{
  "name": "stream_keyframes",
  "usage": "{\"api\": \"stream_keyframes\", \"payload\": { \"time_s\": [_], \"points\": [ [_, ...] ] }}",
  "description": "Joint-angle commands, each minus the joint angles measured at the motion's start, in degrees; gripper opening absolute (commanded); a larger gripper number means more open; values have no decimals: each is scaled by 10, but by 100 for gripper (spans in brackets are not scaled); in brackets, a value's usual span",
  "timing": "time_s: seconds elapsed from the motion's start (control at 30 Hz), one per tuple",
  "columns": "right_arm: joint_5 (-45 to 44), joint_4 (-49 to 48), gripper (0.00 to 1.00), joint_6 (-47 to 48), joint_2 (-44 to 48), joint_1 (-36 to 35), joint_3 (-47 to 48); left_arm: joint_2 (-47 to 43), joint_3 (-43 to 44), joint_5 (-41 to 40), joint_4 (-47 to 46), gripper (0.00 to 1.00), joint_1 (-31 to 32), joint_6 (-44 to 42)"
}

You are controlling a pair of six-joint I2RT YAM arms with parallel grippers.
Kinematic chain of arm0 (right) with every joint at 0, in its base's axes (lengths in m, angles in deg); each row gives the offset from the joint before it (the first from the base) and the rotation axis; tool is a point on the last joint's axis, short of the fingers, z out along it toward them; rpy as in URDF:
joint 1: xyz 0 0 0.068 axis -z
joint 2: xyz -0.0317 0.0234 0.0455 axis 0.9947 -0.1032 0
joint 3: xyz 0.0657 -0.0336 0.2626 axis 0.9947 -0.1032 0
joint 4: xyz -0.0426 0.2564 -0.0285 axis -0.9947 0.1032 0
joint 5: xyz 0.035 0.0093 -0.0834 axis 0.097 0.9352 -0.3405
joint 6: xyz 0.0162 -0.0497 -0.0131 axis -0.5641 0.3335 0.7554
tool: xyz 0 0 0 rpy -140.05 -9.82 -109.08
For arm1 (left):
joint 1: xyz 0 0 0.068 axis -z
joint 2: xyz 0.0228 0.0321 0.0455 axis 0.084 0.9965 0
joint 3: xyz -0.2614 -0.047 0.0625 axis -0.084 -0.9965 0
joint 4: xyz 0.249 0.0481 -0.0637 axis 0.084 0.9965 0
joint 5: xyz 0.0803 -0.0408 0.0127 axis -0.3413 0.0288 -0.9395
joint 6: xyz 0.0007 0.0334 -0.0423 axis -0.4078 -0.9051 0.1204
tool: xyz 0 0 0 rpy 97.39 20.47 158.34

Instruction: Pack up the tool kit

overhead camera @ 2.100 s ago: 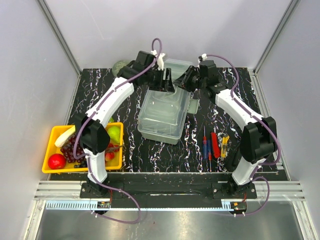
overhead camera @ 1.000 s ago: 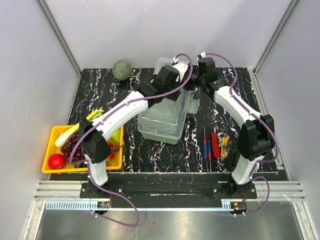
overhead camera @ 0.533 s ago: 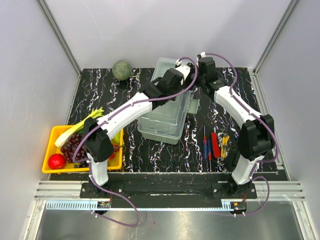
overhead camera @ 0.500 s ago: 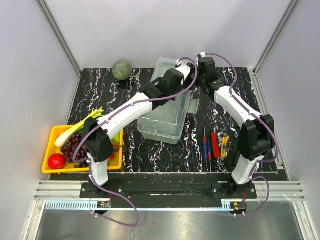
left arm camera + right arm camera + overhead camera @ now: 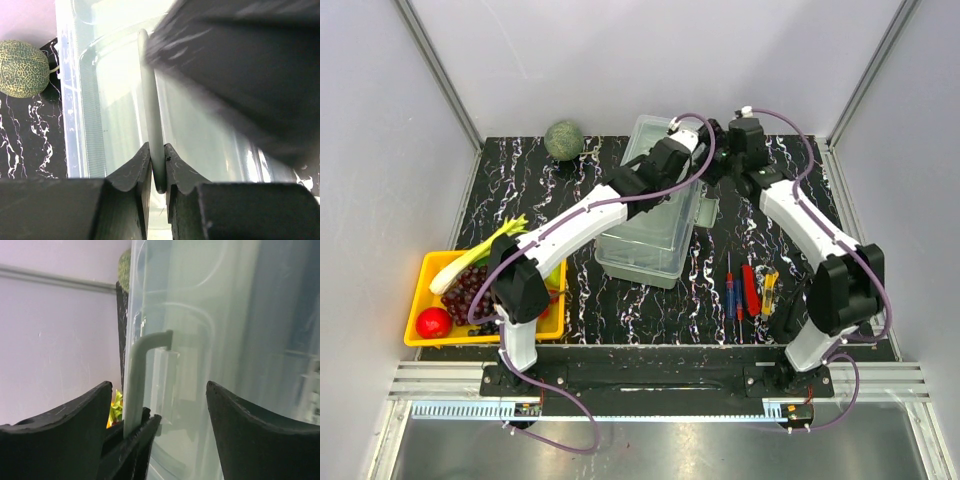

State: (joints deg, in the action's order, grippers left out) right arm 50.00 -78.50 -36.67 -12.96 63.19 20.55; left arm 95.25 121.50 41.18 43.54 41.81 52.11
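Left gripper (image 5: 158, 169) was clamped on the lid handle (image 5: 148, 90), a thin bar running straight ahead of its fingers. Right gripper (image 5: 159, 392) jaws stood apart with the handle between them. Toolbox (image 5: 640, 235) sat under both grippers, long axis near-to-far, far end skewed slightly right. Both wrist views showed the pinch. Only the top view showed the hand tools (image 5: 748, 288), well behind the right gripper.
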Motion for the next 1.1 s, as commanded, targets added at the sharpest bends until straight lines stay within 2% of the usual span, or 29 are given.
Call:
{"api": "stream_keyframes", "payload": {
  "time_s": [0.0,0.27,0.43,0.6,0.83,0.97,1.07],
  "points": [
    [-64,13,83,1,71,32,-36,6,35,-15,2,0,-10,16],
    [-74,13,85,12,179,90,-140,-10,76,40,39,0,-36,65],
    [-83,40,86,55,231,92,-186,-10,154,35,82,0,-38,90],
    [-72,49,84,90,262,93,-237,-25,183,88,84,0,-58,128],
    [-4,63,77,134,285,87,-300,-46,177,159,81,0,-109,198],
    [-8,66,68,142,270,62,-307,-73,142,217,61,0,-138,236],
    [-18,61,66,139,245,32,-302,-99,100,262,29,0,-159,270]
  ]
}}
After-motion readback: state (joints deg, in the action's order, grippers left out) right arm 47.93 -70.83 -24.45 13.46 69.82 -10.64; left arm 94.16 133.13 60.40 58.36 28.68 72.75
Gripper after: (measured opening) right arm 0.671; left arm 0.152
